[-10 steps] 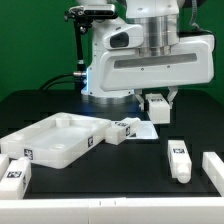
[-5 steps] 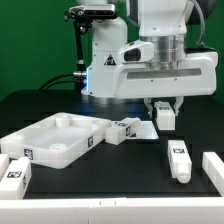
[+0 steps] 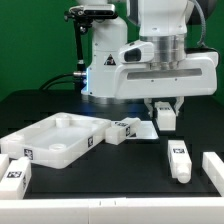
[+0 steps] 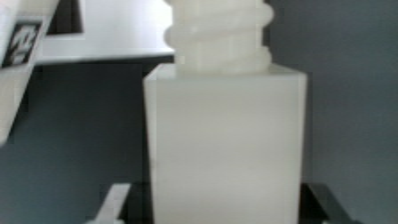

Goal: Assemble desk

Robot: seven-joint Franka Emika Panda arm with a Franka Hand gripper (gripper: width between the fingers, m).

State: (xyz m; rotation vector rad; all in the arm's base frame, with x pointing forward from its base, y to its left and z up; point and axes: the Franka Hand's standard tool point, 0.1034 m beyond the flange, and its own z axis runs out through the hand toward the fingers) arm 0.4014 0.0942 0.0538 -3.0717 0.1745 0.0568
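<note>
Exterior view: the desk is barely begun. The tabletop (image 3: 55, 150) lies rim-up on the black table (image 3: 120, 175), toward its front corner on the exterior view's left. No leg stands in any corner socket that shows. The gripper (image 3: 163, 108) hangs over the back half of the table on the exterior view's right. Its jaws are part closed on the held leg (image 3: 163, 118), which is clear of the surface and well apart from the tabletop. A second leg (image 3: 124, 130) lies just beside the tabletop's far corner. A third leg (image 3: 180, 160) lies loose near the front edge on the exterior view's right. Two white blocks sit at the front corners, one (image 3: 12, 173) and the other (image 3: 213, 168) — I cannot tell whether they are legs or fixtures.

Wrist view: the held leg (image 4: 222, 140) fills the picture, its threaded peg (image 4: 222, 35) pointing to the top of the picture. The finger pads are mostly hidden behind it, so the grip reads as firm on its flat sides. A tagged white piece (image 4: 15, 60) shows at the frame's margin — too little of it to name.

By my reckoning every leg is left to seat, starting with setting this one down on the table.
</note>
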